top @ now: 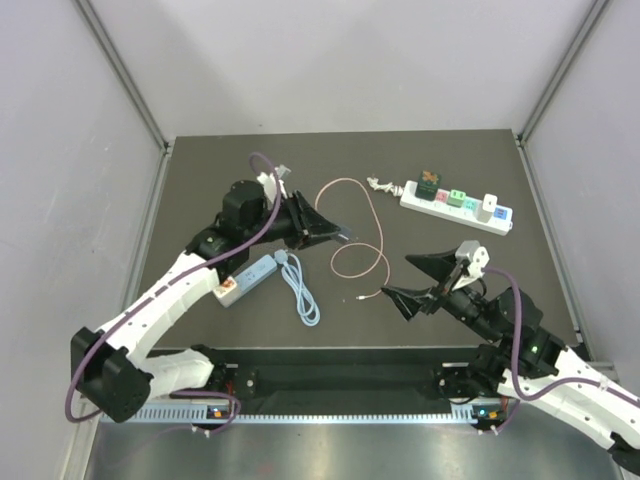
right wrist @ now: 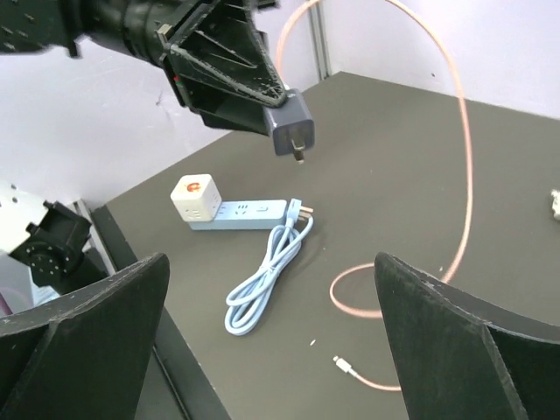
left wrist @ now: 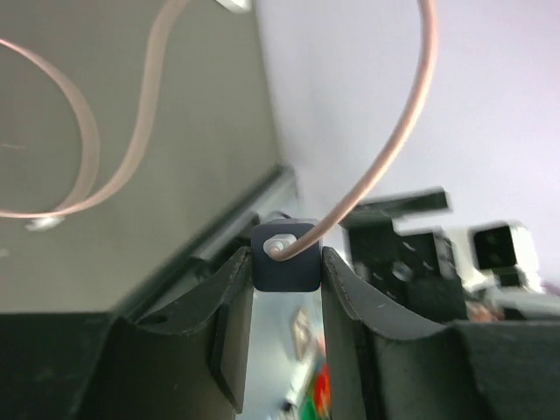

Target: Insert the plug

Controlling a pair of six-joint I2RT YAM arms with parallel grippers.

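Left gripper (top: 342, 236) raised, clamping plug (right wrist: 291, 129); right gripper (top: 397, 276) agape

The jaws pinch a grey plug (left wrist: 284, 255), its pink cable (left wrist: 378, 172) arching upward.

Dark table (top: 200, 170), white power strip (top: 413, 201) far right, coloured adapters (top: 455, 198) seated on it

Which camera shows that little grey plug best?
The right wrist view: the plug shows its body and prongs. The left wrist view shows only its back; from above it's a speck.
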